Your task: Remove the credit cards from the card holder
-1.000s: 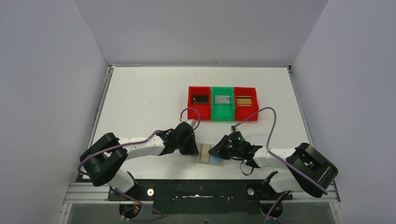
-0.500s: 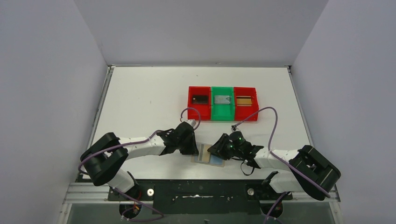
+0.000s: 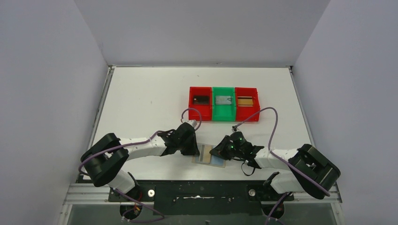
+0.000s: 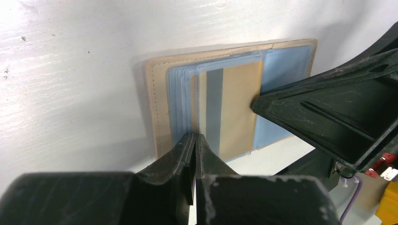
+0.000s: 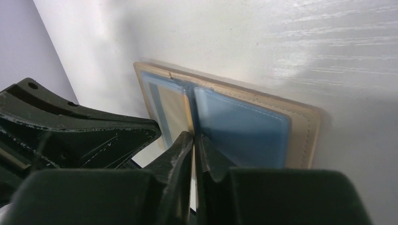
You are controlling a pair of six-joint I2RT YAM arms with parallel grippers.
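1. One tan card (image 4: 237,110) with a grey stripe sits in the holder (image 4: 152,93), which lies open and flat on the table (image 3: 141,103) between my two arms. I judge it not yet out.
2. Left gripper (image 4: 195,138): jaws pressed together at the card's near edge. I can't tell whether they pinch it.
3. Right gripper (image 5: 193,137): jaws likewise closed, tips at the holder's fold, nothing visibly held.
4. Three trays (image 3: 224,104) beyond hold flat items. If those are cards, I'd guess little is left.
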